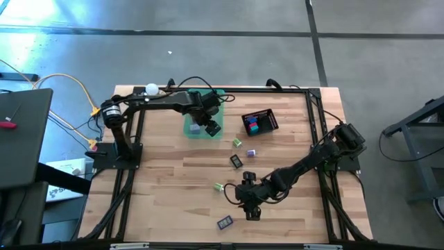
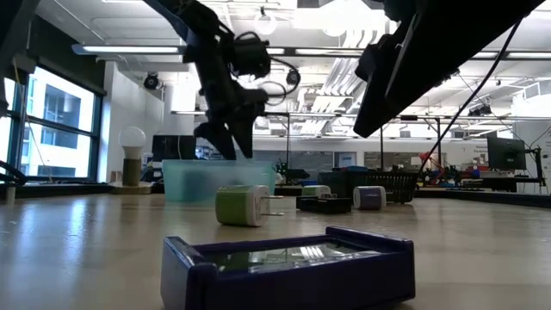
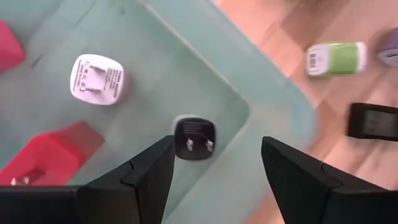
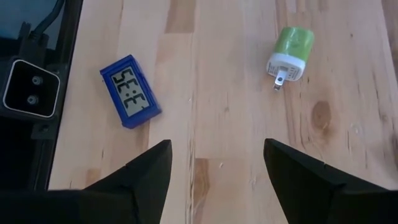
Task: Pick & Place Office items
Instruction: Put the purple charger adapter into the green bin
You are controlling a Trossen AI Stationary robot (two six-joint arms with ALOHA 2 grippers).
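Your right gripper hangs open and empty over the table — the blue clock lies just ahead to one side, long axis slanted across the jaws, nearer than the green plug. Left gripper stands open over the tray.

Nearest, low and centre: blue clock lying flat on the wooden tabletop, display up. Behind it, a green-and-white plug adapter on its side. Farther right, a black flat item and a lavender-and-white adapter. Far left: translucent teal tray, left hand hanging above it, fingers parted, empty. Black mesh basket far right. Right arm crosses overhead.
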